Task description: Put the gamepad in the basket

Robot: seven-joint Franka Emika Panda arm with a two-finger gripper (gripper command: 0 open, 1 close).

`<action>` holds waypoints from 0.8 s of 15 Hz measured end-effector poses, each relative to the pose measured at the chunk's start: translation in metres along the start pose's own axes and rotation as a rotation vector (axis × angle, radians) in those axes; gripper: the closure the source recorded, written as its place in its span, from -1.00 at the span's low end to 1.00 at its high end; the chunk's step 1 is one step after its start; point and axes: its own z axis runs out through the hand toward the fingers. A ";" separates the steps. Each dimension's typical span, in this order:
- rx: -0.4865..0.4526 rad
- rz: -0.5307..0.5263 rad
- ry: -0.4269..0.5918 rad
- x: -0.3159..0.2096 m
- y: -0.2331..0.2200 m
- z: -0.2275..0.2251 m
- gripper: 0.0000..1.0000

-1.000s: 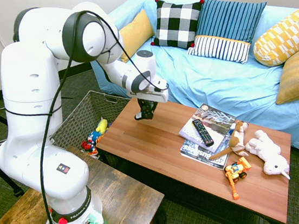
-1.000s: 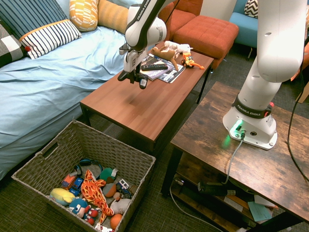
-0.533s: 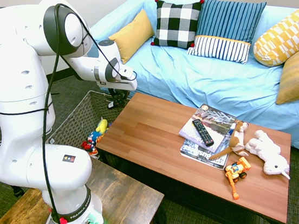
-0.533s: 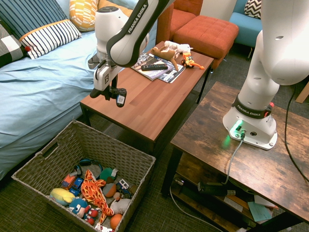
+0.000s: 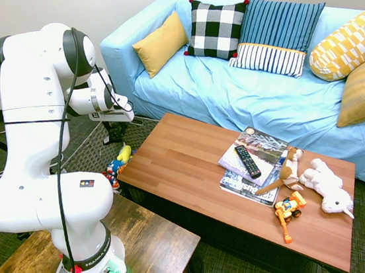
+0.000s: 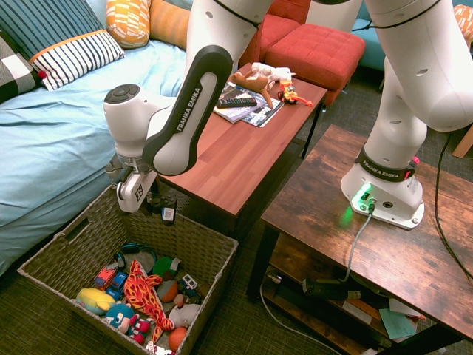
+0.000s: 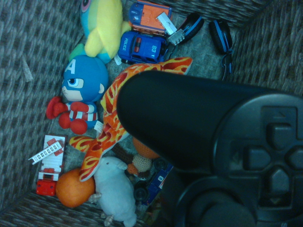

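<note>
tool point(image 6: 163, 208) with gamepad point(image 6: 167, 214) moved off table point(image 6: 222, 159), now over basket point(image 6: 89, 240)

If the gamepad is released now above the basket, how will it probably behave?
The gamepad looks like rigid, smooth plastic, so it probably keeps its shape. It hangs over soft toys such as the orange plush in the basket, so it likely lands gently, perhaps tipping on its rounded handles.

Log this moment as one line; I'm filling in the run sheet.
phase: carry | end effector: shut on gamepad | position: over basket | gamepad: not released | basket: holds toys
</note>
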 end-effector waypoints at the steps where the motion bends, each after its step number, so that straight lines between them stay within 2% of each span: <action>1: 0.002 0.000 0.001 0.001 -0.001 0.000 1.00; 3: 0.002 -0.004 -0.001 0.002 -0.009 0.012 1.00; 6: 0.002 -0.024 -0.019 -0.021 -0.043 0.054 1.00; 8: 0.000 -0.022 -0.041 -0.045 -0.064 0.089 1.00; 11: -0.036 0.015 -0.081 -0.053 -0.060 0.161 1.00; 12: -0.047 0.027 -0.091 -0.051 -0.058 0.179 -1.00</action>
